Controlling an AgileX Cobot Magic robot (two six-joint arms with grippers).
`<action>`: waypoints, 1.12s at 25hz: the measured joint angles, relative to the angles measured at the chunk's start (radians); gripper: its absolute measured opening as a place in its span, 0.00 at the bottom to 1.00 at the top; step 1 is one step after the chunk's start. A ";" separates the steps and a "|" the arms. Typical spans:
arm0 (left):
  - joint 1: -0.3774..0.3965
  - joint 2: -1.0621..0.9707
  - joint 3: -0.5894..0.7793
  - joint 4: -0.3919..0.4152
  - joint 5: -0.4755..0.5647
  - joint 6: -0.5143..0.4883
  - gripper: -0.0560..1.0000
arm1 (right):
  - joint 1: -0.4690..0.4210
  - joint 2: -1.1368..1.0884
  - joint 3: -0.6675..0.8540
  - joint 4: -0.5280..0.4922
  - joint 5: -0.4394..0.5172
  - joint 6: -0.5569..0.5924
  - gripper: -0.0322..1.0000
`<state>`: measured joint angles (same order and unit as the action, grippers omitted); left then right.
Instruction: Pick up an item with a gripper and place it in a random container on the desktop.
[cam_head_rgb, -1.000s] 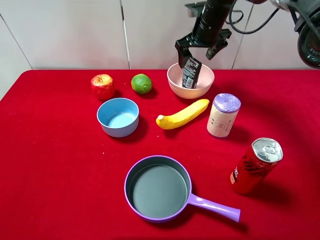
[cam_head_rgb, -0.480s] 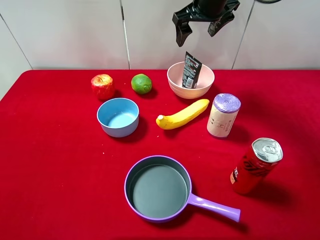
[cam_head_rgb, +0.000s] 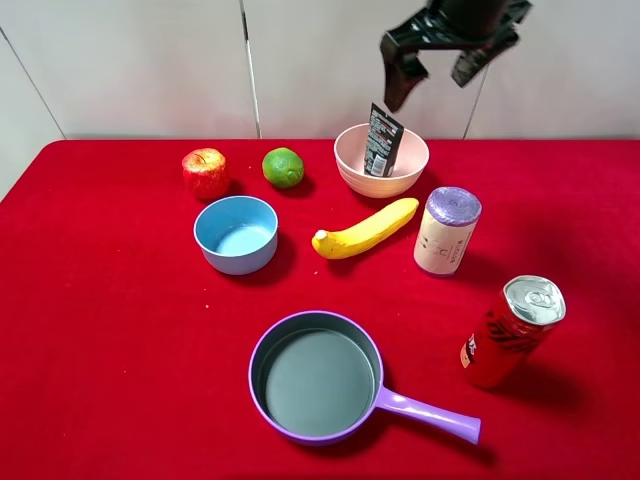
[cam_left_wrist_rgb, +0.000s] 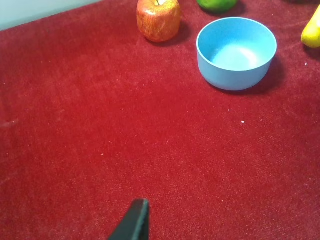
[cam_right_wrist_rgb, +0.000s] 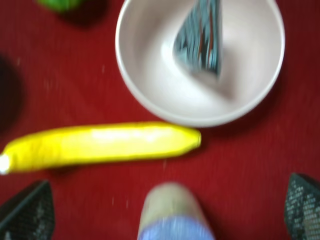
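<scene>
**Sachet stands in the pink bowl, right gripper clear above it**

The item (cam_head_rgb: 383, 141), a dark sachet with red and white print, stands inside the pink bowl (cam_head_rgb: 352, 162) at the back of the red desktop (cam_head_rgb: 110, 330). It leans against the bowl's inner wall, long axis close to upright, top edge tilted slightly right and poking above the rim. The right gripper (cam_head_rgb: 437, 68) hangs above and a little to the right of it, fingers spread wide and holding nothing, well apart from the sachet.

From left to right among the containers: the light blue bowl (cam_head_rgb: 236, 235) holds nothing, the purple pan (cam_head_rgb: 316, 377) nearer the front is bare inside, and the pink bowl holds only the sachet. In the right wrist view the sachet (cam_right_wrist_rgb: 200, 37) shows, blurred, resting on the bowl's (cam_right_wrist_rgb: 145, 75) inner side, with the banana (cam_right_wrist_rgb: 100, 146) just beside the bowl.

Only one fingertip of the left gripper (cam_left_wrist_rgb: 132, 224) shows, high over the cloth, so its state cannot be told.
</scene>
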<state>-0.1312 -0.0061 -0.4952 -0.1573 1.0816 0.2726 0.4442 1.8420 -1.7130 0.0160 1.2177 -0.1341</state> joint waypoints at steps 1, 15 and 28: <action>0.000 0.000 0.000 0.000 0.000 0.000 0.99 | 0.000 -0.032 0.040 0.000 0.000 0.000 0.70; 0.000 0.000 0.000 0.000 0.000 0.000 0.99 | 0.000 -0.494 0.494 -0.016 0.001 0.061 0.70; 0.000 0.000 0.000 0.000 0.000 0.000 0.99 | 0.000 -0.961 0.824 -0.028 0.004 0.154 0.70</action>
<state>-0.1312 -0.0061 -0.4952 -0.1573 1.0816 0.2726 0.4442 0.8809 -0.8887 -0.0115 1.2214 0.0203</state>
